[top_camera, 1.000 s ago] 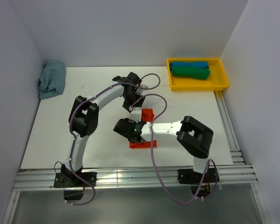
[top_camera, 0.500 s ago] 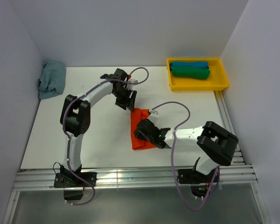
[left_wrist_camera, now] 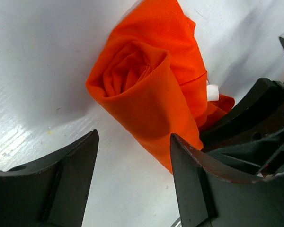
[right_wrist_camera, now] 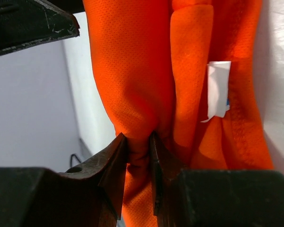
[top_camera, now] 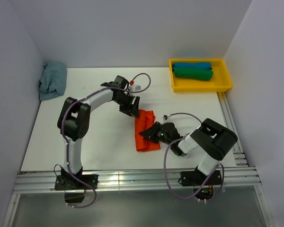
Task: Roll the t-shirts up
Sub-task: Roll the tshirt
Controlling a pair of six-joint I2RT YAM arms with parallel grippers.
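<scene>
The orange-red t-shirt [top_camera: 143,126] lies as a loose roll mid-table, its spiral end [left_wrist_camera: 132,71] facing my left wrist camera. A white neck label [right_wrist_camera: 218,90] shows on its side. My left gripper [top_camera: 132,109] stands open at the roll's far end, its fingers [left_wrist_camera: 75,165] apart over bare table with nothing between them. From the near right, my right gripper [top_camera: 150,135] is shut on a pinched fold of the orange shirt [right_wrist_camera: 132,71]. Blue [top_camera: 191,65] and green [top_camera: 193,74] rolled t-shirts lie in the tray.
A yellow tray [top_camera: 226,85] sits at the back right corner. A crumpled teal-grey cloth [top_camera: 52,80] lies at the back left against the wall. Metal rails [top_camera: 132,179] run along the near and right table edges.
My right gripper has closed onto a fold of the orange shirt while its arm swung rightward. My left gripper has opened wider at the roll's far end.
</scene>
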